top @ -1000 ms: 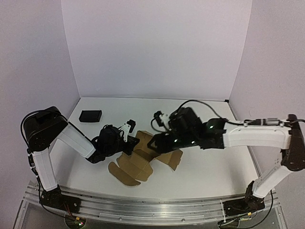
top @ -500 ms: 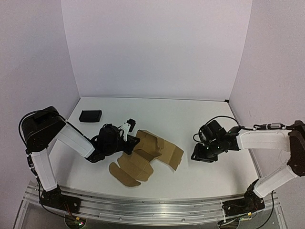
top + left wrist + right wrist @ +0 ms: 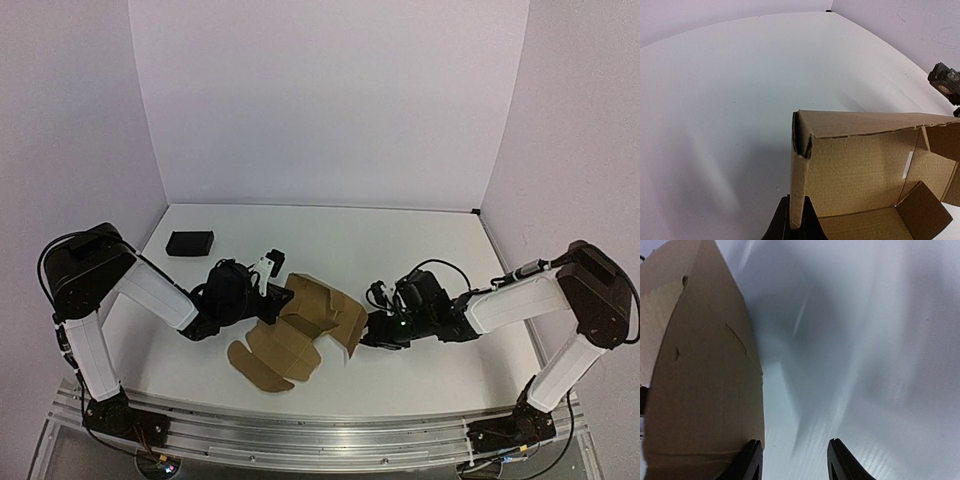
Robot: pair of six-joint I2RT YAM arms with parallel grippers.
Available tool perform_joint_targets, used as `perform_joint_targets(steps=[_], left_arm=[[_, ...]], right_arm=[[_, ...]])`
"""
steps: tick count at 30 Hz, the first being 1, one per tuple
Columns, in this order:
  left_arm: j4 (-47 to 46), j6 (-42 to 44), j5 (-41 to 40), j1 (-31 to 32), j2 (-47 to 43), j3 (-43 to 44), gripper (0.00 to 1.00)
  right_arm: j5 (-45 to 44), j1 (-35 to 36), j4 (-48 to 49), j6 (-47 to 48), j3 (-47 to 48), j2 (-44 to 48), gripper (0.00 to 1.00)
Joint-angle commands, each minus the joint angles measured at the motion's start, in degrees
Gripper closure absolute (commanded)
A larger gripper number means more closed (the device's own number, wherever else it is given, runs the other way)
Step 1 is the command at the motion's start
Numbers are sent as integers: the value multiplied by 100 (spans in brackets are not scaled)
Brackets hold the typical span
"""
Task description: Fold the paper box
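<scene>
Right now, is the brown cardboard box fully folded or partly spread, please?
Partly spread: the brown cardboard box has raised walls but flat flaps.

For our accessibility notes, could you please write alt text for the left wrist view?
The left hand pinches an upright wall of the partly folded brown paper box, whose open inside shows to the right. White table lies behind.

light: soft, even | shadows: faint | right wrist: table [image 3: 865,340] motion-blurred
</scene>
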State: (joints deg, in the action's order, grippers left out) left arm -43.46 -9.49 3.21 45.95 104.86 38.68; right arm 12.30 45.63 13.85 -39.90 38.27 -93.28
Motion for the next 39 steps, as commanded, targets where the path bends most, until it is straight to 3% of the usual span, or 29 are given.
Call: perform_joint_targets(steps=[1, 12, 28, 34, 39], left_arm=[[-173, -9, 62, -16, -163, 211, 100], [-206, -27, 76, -16, -149, 158, 100], [-295, -15, 19, -16, -127, 163, 100], [-249, 25, -196, 26, -149, 216, 100], [-53, 17, -338, 113, -215, 278, 100]], right_arm=[[170, 168, 546, 67, 217, 4, 54], [-392, 510, 532, 337, 845, -120, 49], [-1967, 950, -321, -595, 1721, -761, 38], [-3149, 1224, -1019, -1206, 2235, -1040, 43], [-3745, 1293, -2482, -1703, 3279, -1734, 59]])
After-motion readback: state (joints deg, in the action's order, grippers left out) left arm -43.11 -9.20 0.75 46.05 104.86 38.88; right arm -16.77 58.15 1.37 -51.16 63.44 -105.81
